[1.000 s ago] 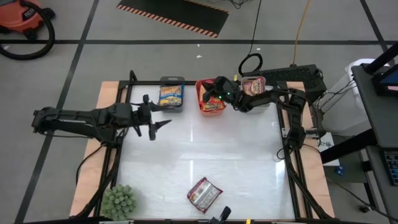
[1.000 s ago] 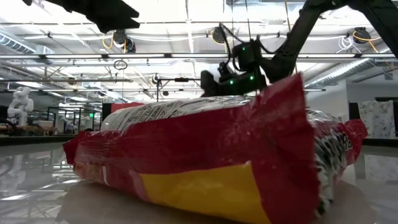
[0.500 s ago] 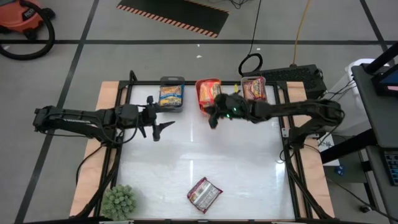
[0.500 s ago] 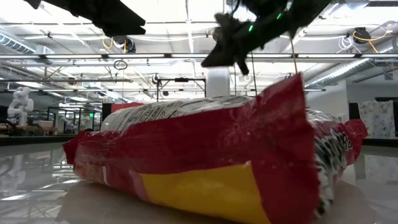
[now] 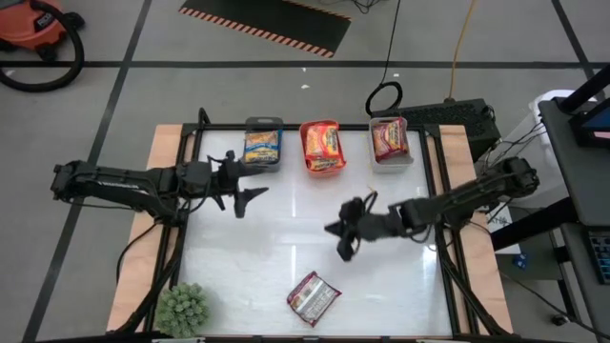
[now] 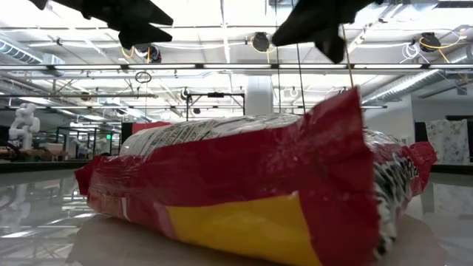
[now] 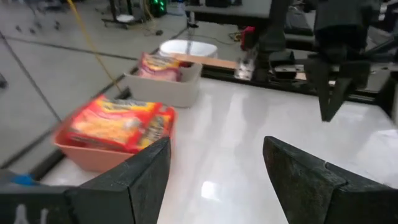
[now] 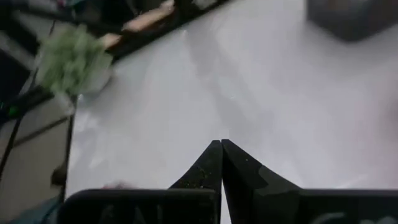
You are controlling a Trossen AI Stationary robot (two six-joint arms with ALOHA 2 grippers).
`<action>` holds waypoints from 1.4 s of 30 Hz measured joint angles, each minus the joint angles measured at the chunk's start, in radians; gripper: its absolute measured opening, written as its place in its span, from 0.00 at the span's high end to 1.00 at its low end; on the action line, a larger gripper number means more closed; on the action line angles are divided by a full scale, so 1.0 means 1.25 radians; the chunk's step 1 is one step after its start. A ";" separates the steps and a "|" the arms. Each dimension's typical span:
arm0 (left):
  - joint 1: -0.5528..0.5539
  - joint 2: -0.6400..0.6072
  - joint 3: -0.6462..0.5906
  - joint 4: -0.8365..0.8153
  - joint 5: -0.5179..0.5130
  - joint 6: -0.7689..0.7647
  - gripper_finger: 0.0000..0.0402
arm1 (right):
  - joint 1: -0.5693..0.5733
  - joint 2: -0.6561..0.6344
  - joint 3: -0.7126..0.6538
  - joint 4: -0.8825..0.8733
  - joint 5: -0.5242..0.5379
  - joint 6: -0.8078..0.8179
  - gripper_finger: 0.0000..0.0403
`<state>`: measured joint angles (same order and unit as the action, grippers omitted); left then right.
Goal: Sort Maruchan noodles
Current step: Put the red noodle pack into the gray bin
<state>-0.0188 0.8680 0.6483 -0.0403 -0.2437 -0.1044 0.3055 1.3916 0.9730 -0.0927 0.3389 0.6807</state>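
One red-silver Maruchan noodle packet (image 5: 314, 297) lies flat on the white table near its front edge; it fills the low view (image 6: 251, 192). Three bins stand along the far edge: a grey one (image 5: 263, 145) with a blue-yellow packet, an orange one (image 5: 322, 146) with a red-orange packet (image 7: 118, 124), and a pale one (image 5: 389, 141) with a red packet. My right gripper (image 5: 343, 250) hovers shut over the table's middle, above and beyond the loose packet, empty. My left gripper (image 5: 250, 195) hangs open and empty at the left, near the grey bin.
A green spiky plant (image 5: 181, 308) sits at the table's front left corner. A black frame (image 5: 191, 143) runs around the table's edges. Bare white tabletop lies between the bins and the loose packet.
My right gripper has swung from above the orange bin at the far edge out over the table's middle, toward the near edge and the loose packet, staying shut. A packet lies in the orange bin where it was. The left arm has barely moved.
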 joint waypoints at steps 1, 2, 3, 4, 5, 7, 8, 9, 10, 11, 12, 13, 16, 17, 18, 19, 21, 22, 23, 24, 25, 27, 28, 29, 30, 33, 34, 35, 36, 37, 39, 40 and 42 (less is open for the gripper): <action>-0.012 0.006 0.000 0.000 0.000 -0.016 0.35 | 0.020 0.000 0.000 -0.008 0.001 0.010 1.00; -0.025 0.010 0.000 -0.003 0.000 -0.030 0.35 | 0.039 0.000 0.000 -0.010 0.002 0.024 1.00; -0.040 0.011 0.000 -0.014 0.001 -0.043 0.35 | 0.057 -0.001 0.000 -0.018 0.005 0.045 1.00; -0.057 0.016 0.000 -0.011 0.000 -0.056 0.35 | 0.075 -0.001 0.000 -0.034 0.016 0.070 1.00; -0.075 0.026 0.001 0.001 0.000 -0.070 0.35 | 0.095 -0.001 0.000 -0.051 0.025 0.095 1.00; -0.112 0.047 0.001 0.008 -0.001 -0.093 0.35 | 0.135 0.000 0.000 -0.081 0.043 0.138 0.99; -0.131 0.061 0.000 0.017 0.000 -0.102 0.35 | 0.154 0.005 0.000 -0.091 0.046 0.162 0.98; -0.149 0.077 0.000 0.040 -0.001 -0.111 0.35 | 0.172 0.012 0.000 -0.094 0.048 0.184 0.97; -0.165 0.093 0.000 0.069 -0.003 -0.114 0.35 | 0.189 0.018 0.000 -0.096 0.050 0.202 0.96; -0.182 0.109 0.000 0.091 -0.010 -0.115 0.35 | 0.209 0.027 0.000 -0.097 0.062 0.219 0.95; -0.198 0.127 0.000 0.115 -0.018 -0.116 0.35 | 0.225 0.038 -0.001 -0.088 0.070 0.232 0.93; -0.212 0.147 0.000 0.149 -0.024 -0.122 0.35 | 0.241 0.049 0.000 -0.068 0.084 0.242 0.92; -0.246 0.203 0.000 0.232 -0.033 -0.136 0.35 | 0.281 0.089 0.000 -0.023 0.109 0.269 0.88; -0.258 0.221 0.000 0.258 -0.035 -0.144 0.35 | 0.292 0.104 0.000 -0.005 0.110 0.278 0.87; -0.270 0.236 0.000 0.275 -0.036 -0.152 0.35 | 0.302 0.118 0.000 0.008 0.110 0.287 0.86; -0.283 0.253 0.000 0.293 -0.037 -0.158 0.35 | 0.311 0.132 0.000 0.020 0.109 0.300 0.85; -0.305 0.282 0.000 0.329 -0.038 -0.173 0.35 | 0.330 0.154 0.000 0.039 0.109 0.328 0.84; -0.317 0.293 0.000 0.342 -0.044 -0.176 0.35 | 0.338 0.166 0.000 0.048 0.110 0.339 0.83; -0.330 0.303 0.000 0.358 -0.053 -0.180 0.35 | 0.346 0.178 0.000 0.056 0.109 0.349 0.83; -0.343 0.311 0.000 0.370 -0.066 -0.181 0.35 | 0.355 0.188 0.000 0.058 0.110 0.359 0.82; -0.355 0.318 0.000 0.377 -0.080 -0.181 0.35 | 0.361 0.198 0.000 0.056 0.109 0.370 0.82; -0.378 0.329 0.003 0.376 -0.109 -0.182 0.35 | 0.371 0.217 0.000 0.060 0.106 0.393 0.81; -0.389 0.333 0.005 0.376 -0.123 -0.186 0.35 | 0.377 0.225 0.000 0.060 0.106 0.401 0.81; -0.399 0.337 0.008 0.376 -0.136 -0.192 0.35 | 0.383 0.232 0.000 0.060 0.105 0.407 0.81; -0.410 0.340 0.011 0.379 -0.149 -0.197 0.35 | 0.387 0.238 0.000 0.061 0.105 0.409 0.80; -0.440 0.351 0.013 0.380 -0.193 -0.214 0.35 | 0.402 0.243 0.000 0.065 0.106 0.406 0.77; -0.449 0.354 0.013 0.378 -0.207 -0.220 0.35 | 0.406 0.243 0.000 0.065 0.106 0.404 0.76; -0.458 0.357 0.013 0.377 -0.218 -0.225 0.35 | 0.409 0.243 0.000 0.065 0.105 0.401 0.75; -0.465 0.361 0.013 0.379 -0.228 -0.233 0.35 | 0.411 0.243 0.000 0.064 0.105 0.398 0.73; -0.472 0.363 0.013 0.380 -0.236 -0.239 0.35 | 0.413 0.243 0.000 0.061 0.105 0.394 0.72; -0.485 0.364 0.013 0.378 -0.253 -0.252 0.35 | 0.413 0.243 0.000 0.054 0.105 0.376 0.69; -0.491 0.364 0.013 0.379 -0.261 -0.258 0.35 | 0.413 0.243 0.000 0.049 0.106 0.365 0.68; -0.502 0.364 0.013 0.379 -0.275 -0.263 0.35 | 0.412 0.250 0.000 0.049 0.106 0.333 0.65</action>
<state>-0.6464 1.3231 0.6640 0.4329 -0.5869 -0.4335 0.8203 1.7035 0.9726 -0.0311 0.4717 1.0970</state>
